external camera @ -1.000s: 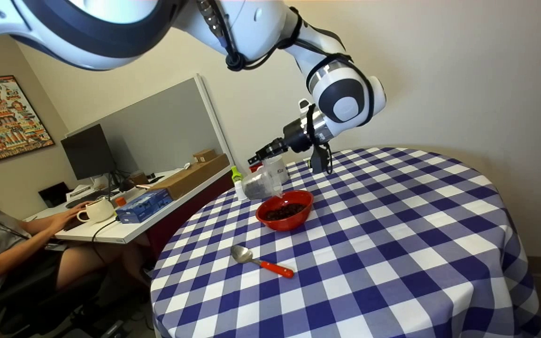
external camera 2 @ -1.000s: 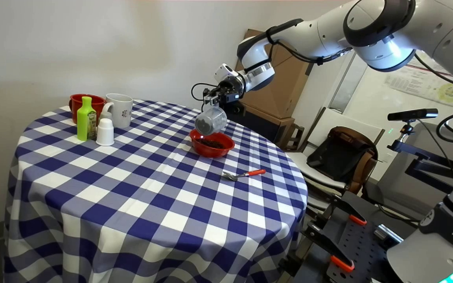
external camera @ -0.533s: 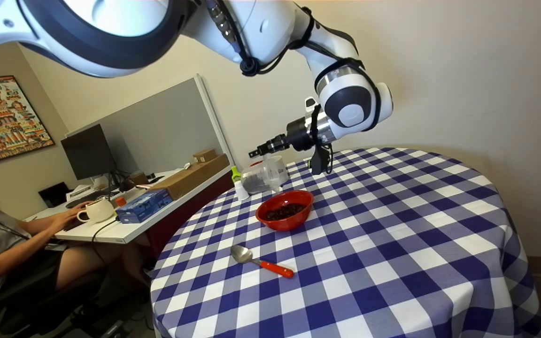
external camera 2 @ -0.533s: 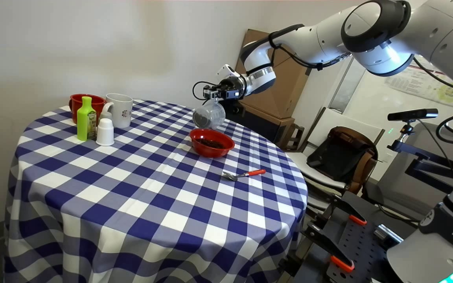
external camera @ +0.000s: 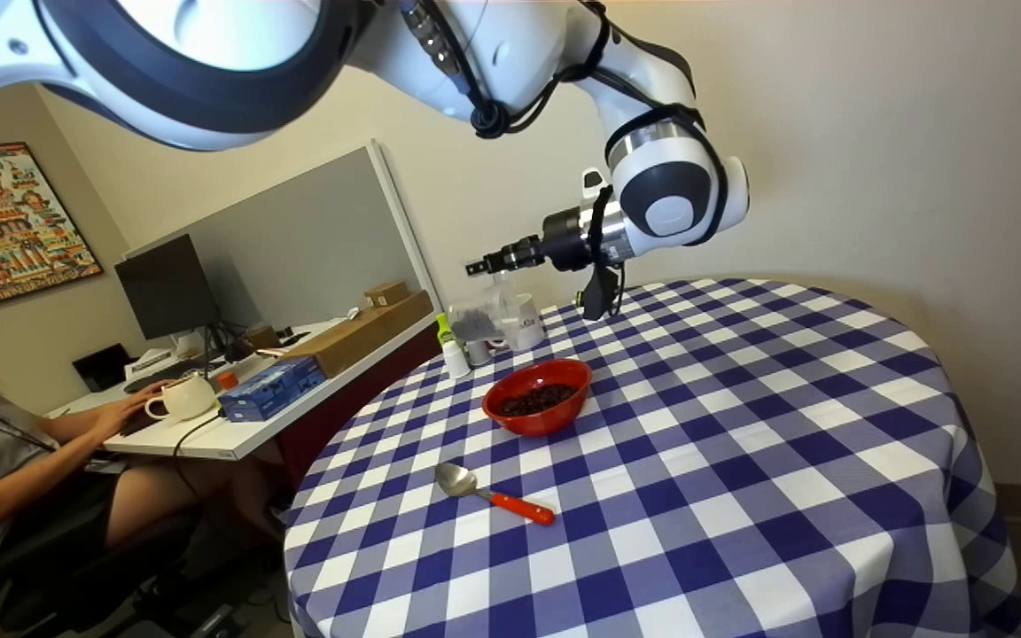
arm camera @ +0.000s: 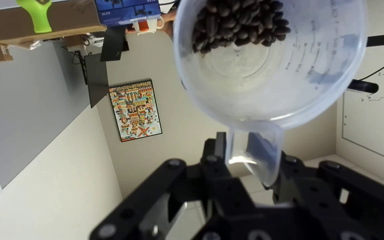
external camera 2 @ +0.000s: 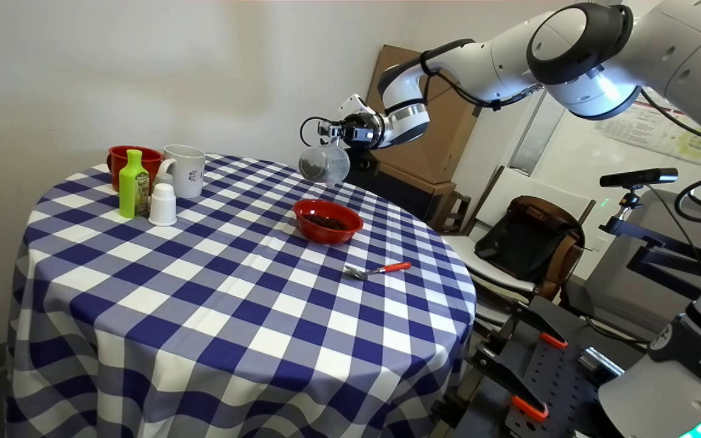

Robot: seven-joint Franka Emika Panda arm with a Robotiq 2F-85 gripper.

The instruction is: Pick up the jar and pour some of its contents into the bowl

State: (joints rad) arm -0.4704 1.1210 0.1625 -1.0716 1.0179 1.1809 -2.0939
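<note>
Two fingers [arm camera: 221, 145]: drawn narrow on the clear handle [arm camera: 267, 160] of the jar [arm camera: 312, 83]; that is what my gripper [arm camera: 252, 153] holds.
Jar: on its side in the air, above the cloth [external camera: 767, 478], handle uppermost. In an exterior view its base points left and its mouth right. I have it higher than the bowl [external camera: 537, 425] and apart from it; whether straight over it I cannot tell.
Beans [arm camera: 238, 23]: dark, heaped inside the jar against its wall and base.
Bowl: red, upright on the blue-and-white check, dark contents in the bottom.
Spoon [external camera: 502, 500]: lying near the bowl, on its near side in an exterior view, metal head left, red grip right.
Red mug [external camera 2: 153, 161] and white mug [external camera 2: 189, 176]: side by side, far left on the table in an exterior view.
Bottle [external camera 2: 134, 194] and canister [external camera 2: 162, 207]: green and white, upright, just beside each other, nearer than the mugs.
Desk [external camera: 227, 434]: left, past the cloth, bearing a blue box [external camera: 271, 390], a cream pot [external camera: 184, 399] and a monitor [external camera: 165, 288].
Person [external camera: 5, 478]: seated at the desk, arms forward.
Picture [external camera: 14, 221]: framed, far left on the wall [external camera: 67, 177].
</note>
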